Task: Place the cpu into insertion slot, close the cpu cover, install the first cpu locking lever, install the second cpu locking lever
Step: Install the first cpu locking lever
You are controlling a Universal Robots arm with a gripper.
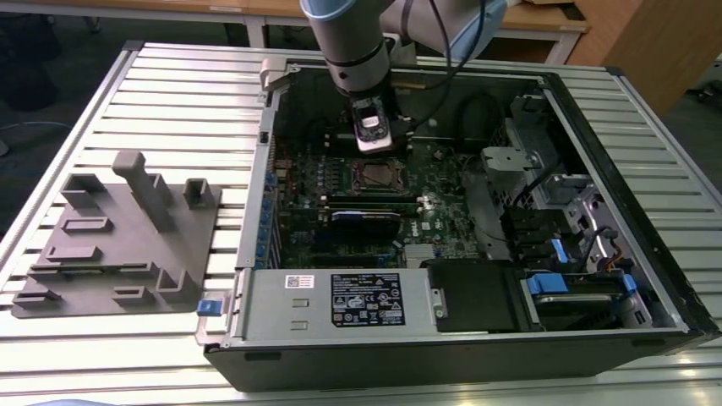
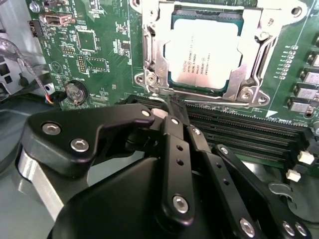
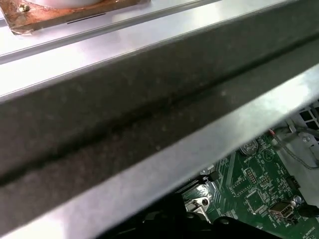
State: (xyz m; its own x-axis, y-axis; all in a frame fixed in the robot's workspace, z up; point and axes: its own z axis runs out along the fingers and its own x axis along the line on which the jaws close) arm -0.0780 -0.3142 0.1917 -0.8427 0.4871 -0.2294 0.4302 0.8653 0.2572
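The cpu [image 2: 204, 50] lies flat in the insertion slot [image 1: 376, 178], its silver-grey top showing through the window of the cpu cover [image 2: 253, 55]. The cover's metal frame is down over the chip's edges. A thin locking lever rod [image 2: 219, 103] runs along the socket edge nearest the memory slots. My gripper [image 2: 172, 107] is shut, its black fingertips pressed together right at that rod's end beside the socket corner; they do not pinch the rod. In the exterior view the gripper [image 1: 373, 144] hangs just behind the socket inside the open computer case.
Long black memory slots [image 2: 249, 134] lie beside my fingers and the socket. A blue memory stick [image 1: 367, 216], a power supply [image 1: 338, 300] and a drive cage [image 1: 542, 203] crowd the case. A grey fixture tray [image 1: 113, 237] rests on the slatted table at the exterior view's left.
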